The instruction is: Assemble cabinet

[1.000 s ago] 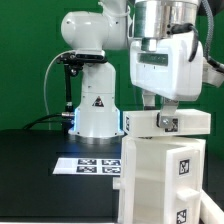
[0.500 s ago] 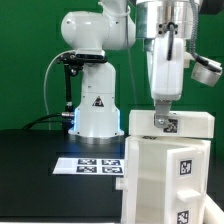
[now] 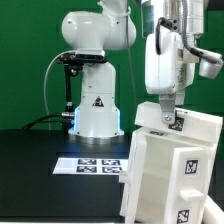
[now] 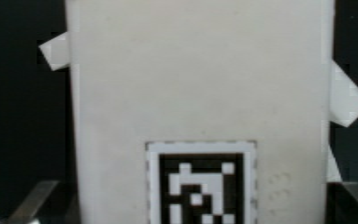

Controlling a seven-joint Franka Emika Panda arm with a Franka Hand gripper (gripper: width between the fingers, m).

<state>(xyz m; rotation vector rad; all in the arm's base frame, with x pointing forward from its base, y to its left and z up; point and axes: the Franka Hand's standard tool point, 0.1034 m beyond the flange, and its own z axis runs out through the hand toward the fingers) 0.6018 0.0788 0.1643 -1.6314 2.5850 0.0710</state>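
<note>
The cabinet (image 3: 175,170), a tall white box with black-and-white marker tags, stands at the exterior view's right and leans over, its top edge sloping. My gripper (image 3: 168,113) comes down on that top edge and is shut across it, one finger on either side. In the wrist view the cabinet's white wall (image 4: 194,80) fills the space between the dark fingers (image 4: 30,203), with a marker tag (image 4: 201,185) close to the gripper (image 4: 190,205). The lower part of the cabinet runs out of the picture.
The marker board (image 3: 95,165) lies flat on the black table (image 3: 40,180), just to the exterior view's left of the cabinet. The arm's white base (image 3: 95,105) stands behind it, before a green backdrop, with a black stand (image 3: 68,85) beside it.
The wrist has turned and the cabinet has tipped with it: one second ago it stood upright with a level top, now it leans and its top edge slopes.
</note>
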